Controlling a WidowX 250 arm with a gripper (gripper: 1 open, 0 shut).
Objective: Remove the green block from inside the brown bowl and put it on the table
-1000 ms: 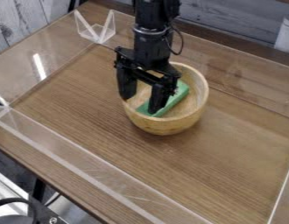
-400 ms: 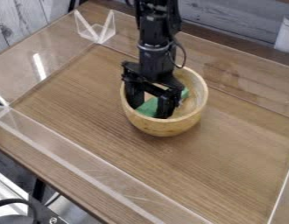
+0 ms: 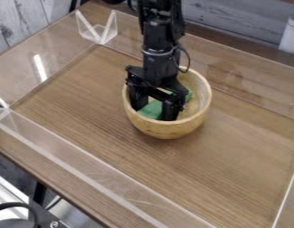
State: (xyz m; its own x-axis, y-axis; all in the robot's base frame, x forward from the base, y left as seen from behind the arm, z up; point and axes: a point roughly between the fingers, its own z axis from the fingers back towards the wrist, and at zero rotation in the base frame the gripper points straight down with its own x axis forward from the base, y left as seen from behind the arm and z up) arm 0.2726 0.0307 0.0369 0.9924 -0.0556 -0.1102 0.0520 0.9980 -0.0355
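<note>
1 green block (image 3: pixel 154 108), 1 brown bowl (image 3: pixel 191 121), 1 tool (image 3: pixel 156 109)

table (image 3: pixel 90 125): brown wood grain, matt | walls (image 3: pixel 66 169): clear glossy acrylic | bowl (image 3: pixel 174 126): light tan wood, smooth, faint grain | block (image 3: pixel 153 108): plain smooth green | gripper (image 3: pixel 154 109): black, matt

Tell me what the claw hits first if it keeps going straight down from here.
Most likely the green block in the bowl: the open claw straddles it. Depth is unclear, so its fingertips may reach the bowl's floor first.
</note>
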